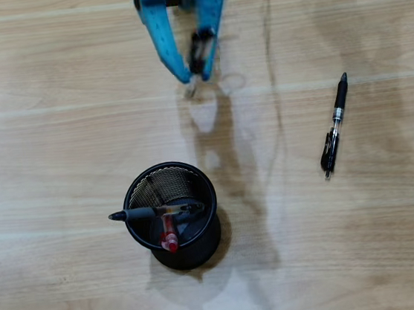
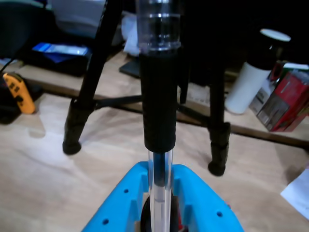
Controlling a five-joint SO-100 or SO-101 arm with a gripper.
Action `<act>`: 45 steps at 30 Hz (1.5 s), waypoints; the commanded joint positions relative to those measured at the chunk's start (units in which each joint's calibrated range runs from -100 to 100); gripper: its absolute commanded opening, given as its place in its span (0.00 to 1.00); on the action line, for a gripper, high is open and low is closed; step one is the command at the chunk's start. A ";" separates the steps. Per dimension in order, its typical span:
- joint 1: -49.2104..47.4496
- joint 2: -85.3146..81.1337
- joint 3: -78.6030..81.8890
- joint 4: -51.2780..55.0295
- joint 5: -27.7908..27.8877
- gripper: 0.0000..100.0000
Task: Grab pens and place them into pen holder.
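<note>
Up by the surface's (image 1: 74, 305) far edge, the blue gripper (image 1: 196, 75) pinches a pen (image 2: 158, 96). Another pen (image 1: 334, 125) lies near the right edge, and the pen holder (image 1: 202, 241) already has two.

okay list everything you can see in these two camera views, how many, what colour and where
Pen holder: one, black mesh, lower centre of the overhead view.
Pens in holder: two, one black lying across the rim, one red inside.
Loose pen: one, black, on the table at right.
Held pen: one, clear barrel with black grip, in the end effector.
Table: one, light wood.
Tripod legs: black, behind, wrist view.
Bottle: one, white with a dark sleeve, right background.
Orange object: one, far left.
End effector: one, blue, top centre of the overhead view.
</note>
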 commanded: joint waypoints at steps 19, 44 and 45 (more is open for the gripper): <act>5.31 21.88 -7.30 -20.47 -4.01 0.02; 4.59 28.68 -7.03 -29.42 -6.70 0.03; 4.59 28.60 -7.03 -29.42 -6.70 0.04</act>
